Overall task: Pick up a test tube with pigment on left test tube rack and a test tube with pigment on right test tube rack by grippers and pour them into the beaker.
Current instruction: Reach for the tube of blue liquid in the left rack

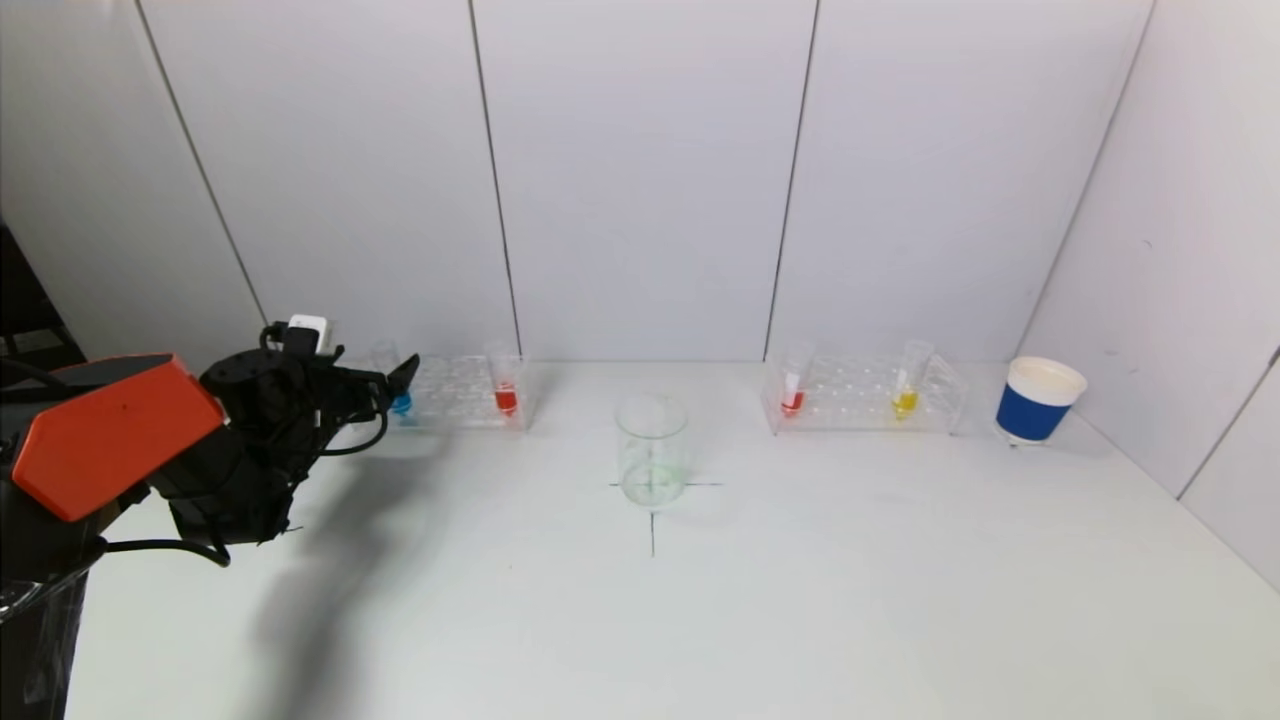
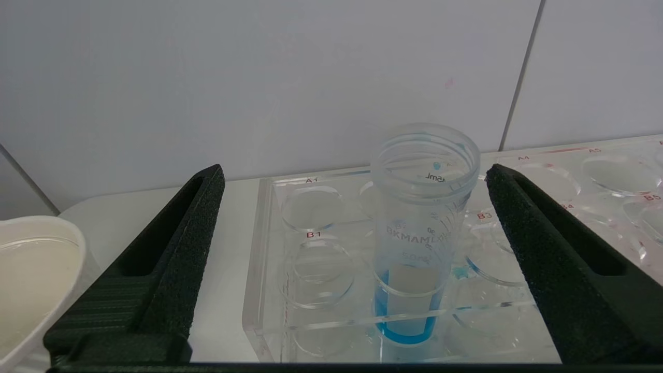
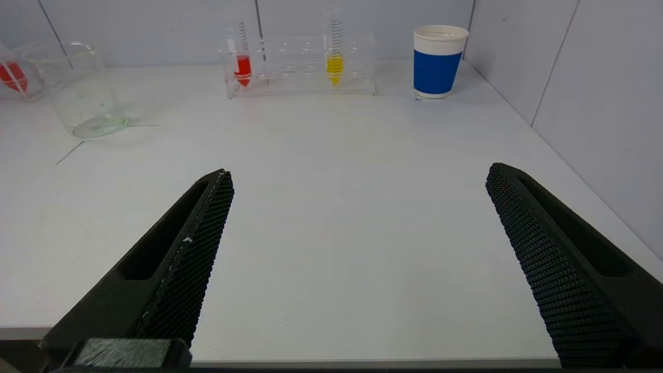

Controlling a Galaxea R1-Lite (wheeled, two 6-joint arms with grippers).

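Beaker [image 1: 652, 450] mid-table [image 1: 700, 600], on a cross mark. Left rack [image 1: 465, 392] behind it to the left, right rack [image 1: 865, 395] behind to the right, two tubes standing in each. Cup [image 1: 1038, 400] just right of right rack. Left gripper [image 1: 395, 385] at left rack's outer end, straddling the end tube [image 2: 419, 238].

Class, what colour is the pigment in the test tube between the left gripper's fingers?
Blue. The test tube shows best in the left wrist view.
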